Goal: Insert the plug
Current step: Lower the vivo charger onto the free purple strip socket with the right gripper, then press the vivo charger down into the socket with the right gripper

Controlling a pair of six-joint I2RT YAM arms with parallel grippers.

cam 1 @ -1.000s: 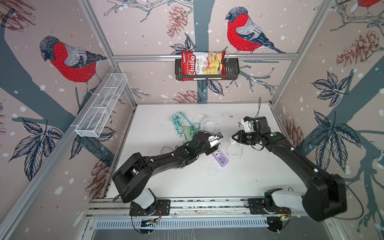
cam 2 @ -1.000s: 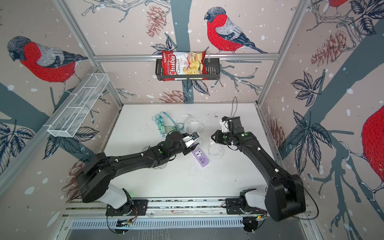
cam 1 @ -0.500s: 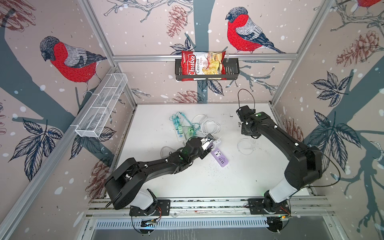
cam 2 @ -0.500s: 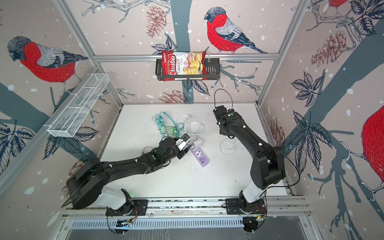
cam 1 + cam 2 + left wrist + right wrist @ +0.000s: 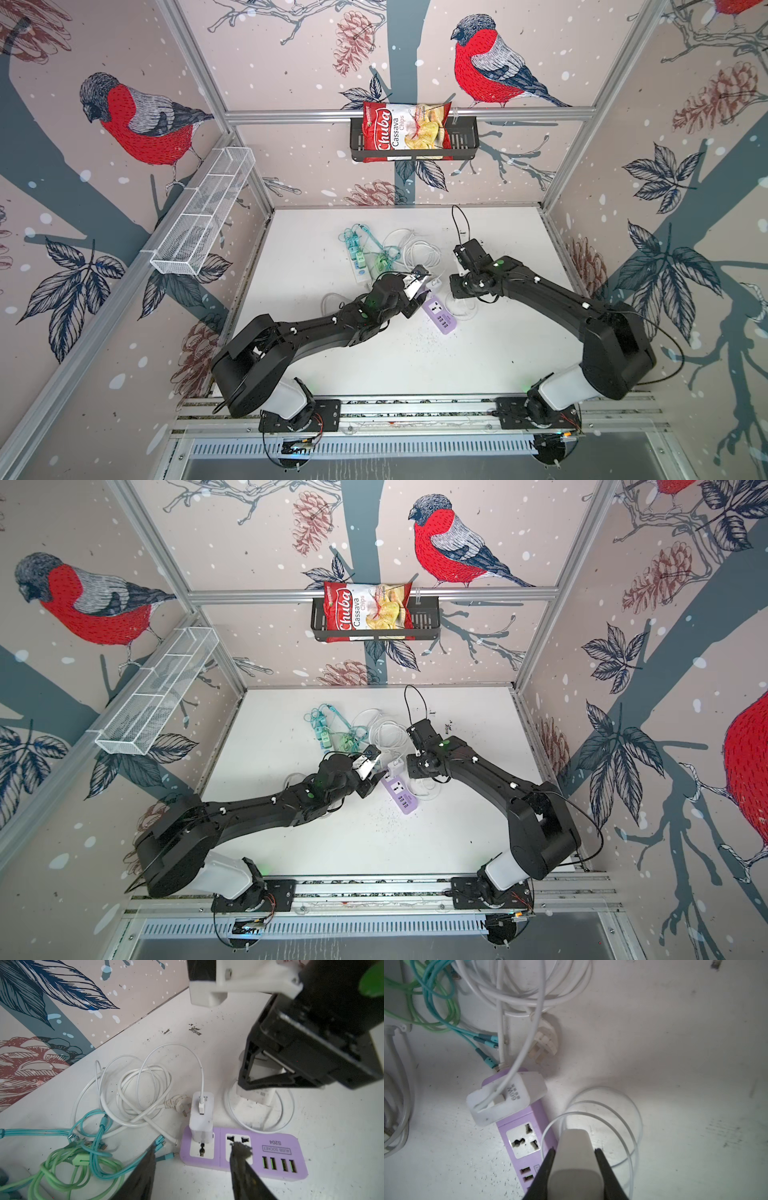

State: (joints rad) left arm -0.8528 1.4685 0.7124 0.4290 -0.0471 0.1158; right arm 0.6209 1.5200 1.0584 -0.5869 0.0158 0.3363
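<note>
A: Near end first. Purple strip [image 5: 440,322] flat on the bench [image 5: 415,365]. Left pincer [image 5: 195,1148] about half open over it, holding nothing, with its finger tips well above the strip's face.

B: And the right pincer [image 5: 575,1152]?

A: Shut tight on the white plug [image 5: 574,1167]. Swung up high toward the back a moment ago. Back down low now, just beside the strip.

B: Over the free hole [image 5: 525,1140] yet?

A: Not yet. Off to the side, inside a loop of cord [image 5: 604,1087]. Close enough for a try, though. Probably a slide across next, then a push down.

B: Further back?

A: Another white charger [image 5: 201,1120] already in the next hole. Behind that, a tangle of white cord [image 5: 141,1088]. Same spot as before.
</note>
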